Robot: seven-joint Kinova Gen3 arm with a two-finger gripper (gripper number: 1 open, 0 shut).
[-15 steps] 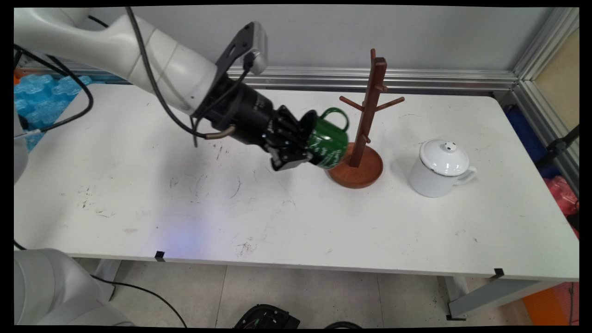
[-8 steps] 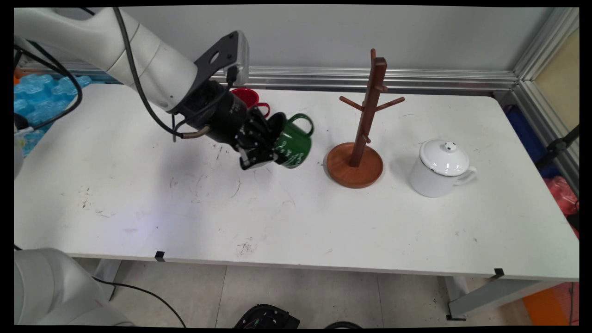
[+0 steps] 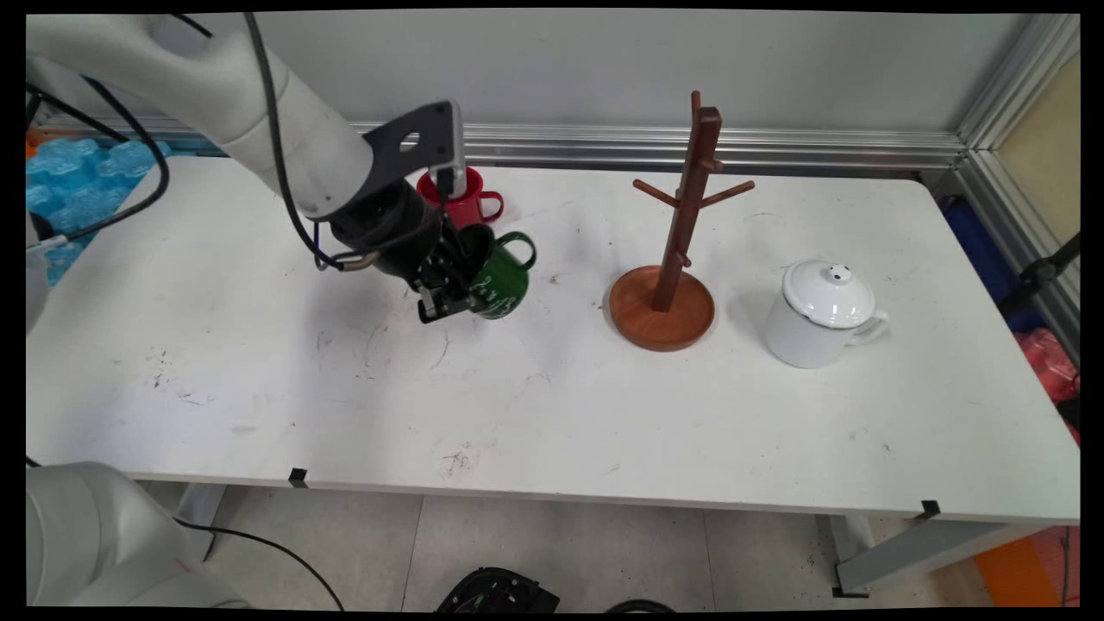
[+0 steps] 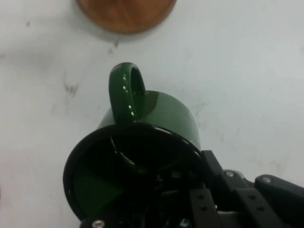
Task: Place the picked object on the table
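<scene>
My gripper (image 3: 459, 291) is shut on the rim of a green mug (image 3: 501, 280), which hangs tilted just above the table with its handle (image 3: 521, 247) pointing up and right. In the hand view the green mug (image 4: 161, 118) fills the middle, its dark mouth toward the camera and its handle (image 4: 127, 90) on top, with one finger inside the rim. A red mug (image 3: 470, 200) stands right behind my gripper. The wooden mug tree (image 3: 677, 250) stands to the right, apart from the green mug, and its round base (image 4: 126, 14) shows at the top of the hand view.
A white lidded enamel pot (image 3: 821, 315) stands right of the mug tree. The white table (image 3: 561, 405) runs wide toward the front edge. A metal rail (image 3: 776, 147) lines the wall behind. Blue material (image 3: 60, 172) lies beyond the table's left end.
My gripper has carried the green mug left and down, away from the mug tree's base, to a spot in front of the red mug.
</scene>
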